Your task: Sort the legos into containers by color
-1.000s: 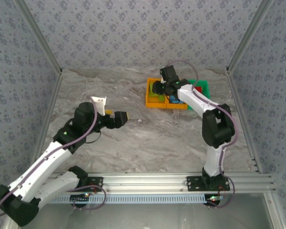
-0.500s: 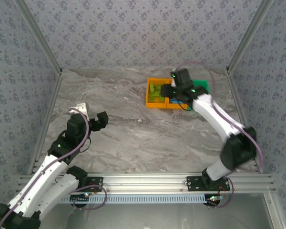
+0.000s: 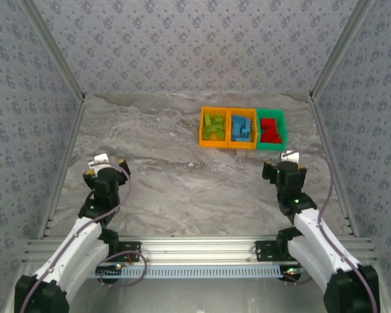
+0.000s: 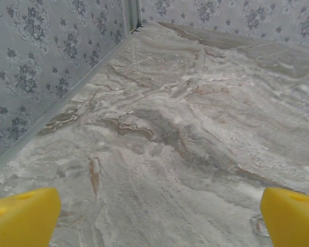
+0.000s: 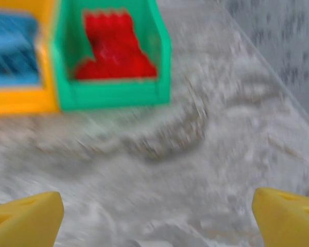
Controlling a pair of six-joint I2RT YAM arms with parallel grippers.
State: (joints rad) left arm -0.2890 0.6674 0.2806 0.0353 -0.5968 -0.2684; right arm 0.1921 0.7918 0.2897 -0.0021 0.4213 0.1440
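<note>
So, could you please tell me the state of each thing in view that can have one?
left orange bin: upright, holding the lime green legos.
middle orange bin: upright, holding the light blue legos.
green bin: upright, holding the red legos.
left gripper: open, empty, over bare table.
right gripper: open, empty, facing the green bin.

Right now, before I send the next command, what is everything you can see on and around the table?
orange bins: two, orange, back of table just right of centre, adjoining
green bin: one, green, right end of that row
green legos: several, lime green, left orange bin
blue legos: several, light blue, other orange bin
red legos: several, red, green bin
table: one, grey marbled
walls: three, grey-blue patterned, around table
left hand: one, yellow tips, open, near left
right hand: one, yellow tips, open, near right
</note>
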